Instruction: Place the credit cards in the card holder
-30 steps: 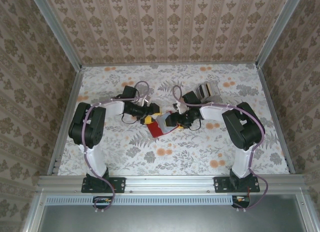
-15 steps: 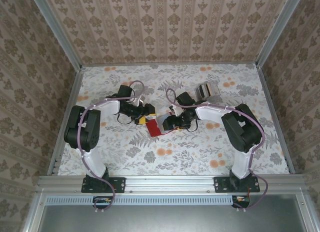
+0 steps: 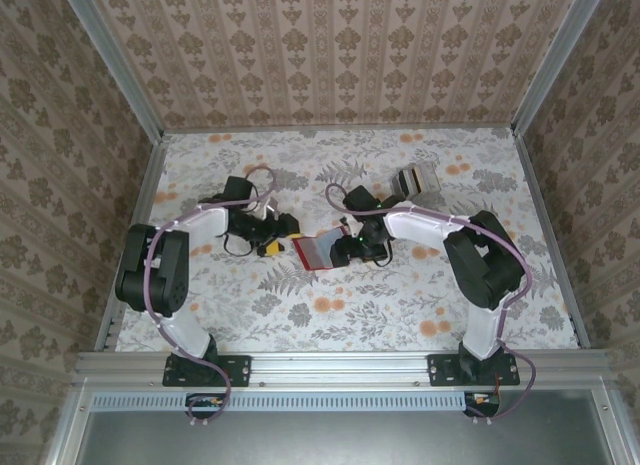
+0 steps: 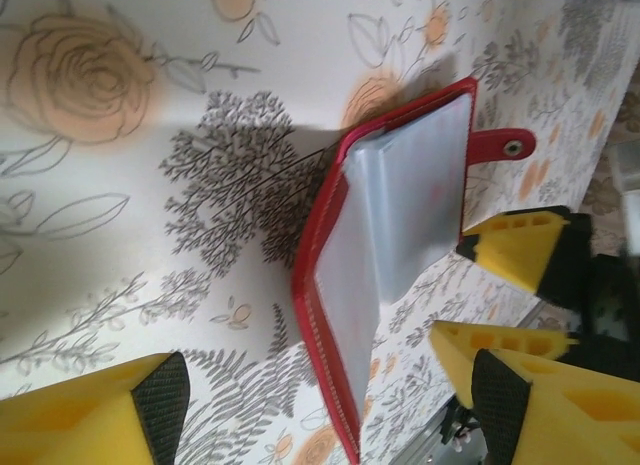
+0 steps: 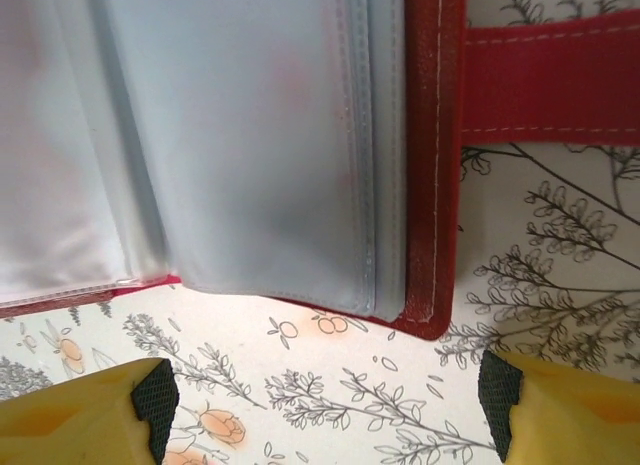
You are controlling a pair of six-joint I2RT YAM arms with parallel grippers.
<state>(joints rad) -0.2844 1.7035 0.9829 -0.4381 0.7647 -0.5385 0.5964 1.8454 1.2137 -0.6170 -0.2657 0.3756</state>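
Top: red leather-like folding card holder [image 3: 318, 253] lies open on floral worktop [image 3: 400, 305], between left end effector [image 3: 276, 237] and right end effector [image 3: 352, 251].
Left wrist: left end effector [image 4: 330, 397] spread wide, empty, card holder [image 4: 410, 235] just ahead.
Right wrist: right end effector [image 5: 325, 405] spread wide, empty, card holder [image 5: 435, 185] just ahead.

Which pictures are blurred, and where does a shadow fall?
Left wrist view: a soft shadow lies on the table left of the card holder, its own fingers blurred. Right wrist view: the holder's stitching is sharp, its clear sleeves hazy. Top external view: even light.

left fingers [image 4: 90, 415] and right fingers [image 5: 80, 415] wide apart
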